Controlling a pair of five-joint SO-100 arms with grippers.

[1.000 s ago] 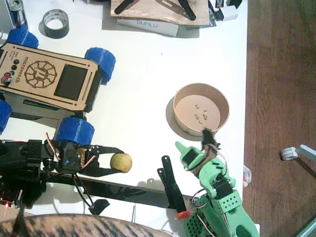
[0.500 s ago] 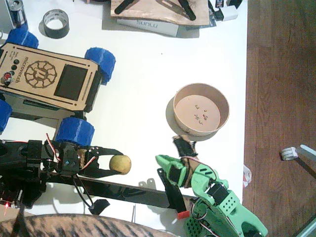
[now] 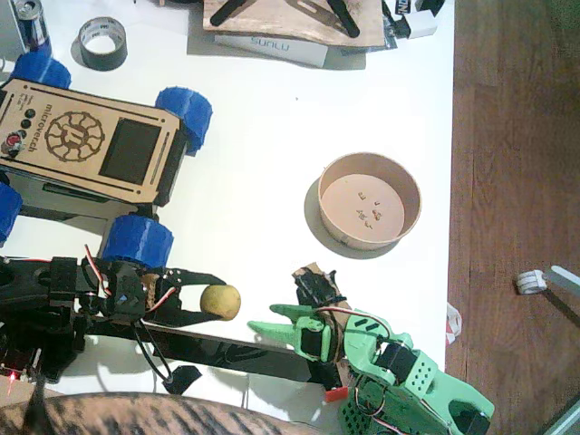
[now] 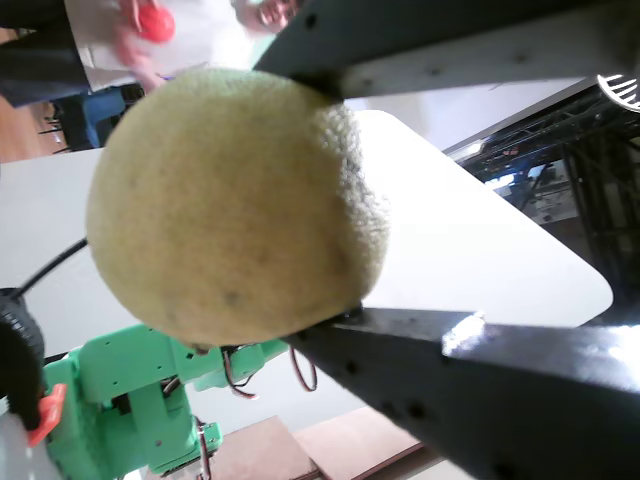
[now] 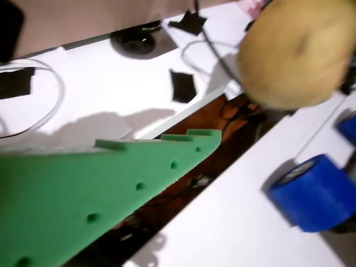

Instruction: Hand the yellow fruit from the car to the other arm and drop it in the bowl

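My left gripper [image 3: 215, 300], on the black arm, is shut on the yellow fruit [image 3: 222, 302] just in front of the car [image 3: 82, 140]. In a wrist view the fruit [image 4: 235, 200] fills the picture, with black fingers [image 4: 470, 390] pressing it from above and below. The green right gripper [image 3: 276, 305] points left at the fruit from a short gap away, its jaws spread, holding nothing. In a wrist view its green finger [image 5: 100, 189] reaches toward the blurred fruit [image 5: 295, 53]. The tan bowl [image 3: 367, 243] holds only crumbs and stands up and to the right of the green gripper.
A black clamp with a red tip [image 3: 317, 349] lies under the green arm. A grey tape roll [image 3: 101, 43] and a box [image 3: 272, 45] sit at the back. The table edge [image 3: 452, 181] runs down the right, with wooden floor beyond. A person [image 4: 190, 25] shows behind the table.
The green arm has swung away from the bowl, left and toward the front, so its gripper now points at the fruit. The black arm and fruit stay put.
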